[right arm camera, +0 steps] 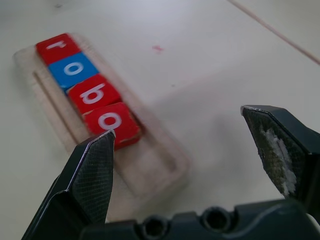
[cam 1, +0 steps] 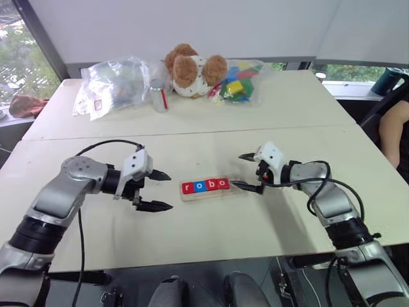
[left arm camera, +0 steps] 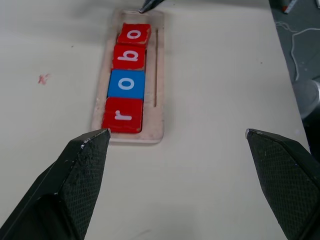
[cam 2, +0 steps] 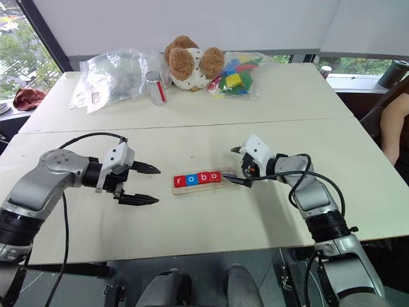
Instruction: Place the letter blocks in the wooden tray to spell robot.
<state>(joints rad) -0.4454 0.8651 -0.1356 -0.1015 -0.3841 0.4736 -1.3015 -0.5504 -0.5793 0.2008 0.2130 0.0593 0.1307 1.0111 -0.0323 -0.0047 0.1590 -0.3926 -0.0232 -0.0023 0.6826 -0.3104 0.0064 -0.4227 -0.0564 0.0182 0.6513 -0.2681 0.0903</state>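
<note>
Right gripper (cam 1: 246, 171) wide open, empty, hovering at the right end of the tray (cam 1: 208, 194); its lower fingertip sits over the tray's end. Left gripper (cam 1: 160, 190) also wide open and empty, near the tray's left end but apart from it.

Tray lies on the table (cam 1: 211, 236), mid-way between the arms, long side running left to right. Four blocks in the slot, touching in a row: red r (left arm camera: 122, 115), blue o (left arm camera: 126, 83), red b (left arm camera: 129, 56), red o (left arm camera: 134, 34). Last space at the right end is bare wood. The fourth block looks slightly skewed in the right wrist view.

No t block seen anywhere. Judgement: the word is one letter short; the right gripper probably waits by the open slot end because that side needs filling.

Far side: bags, a teddy bear (cam 1: 192, 69), irrelevant.
</note>
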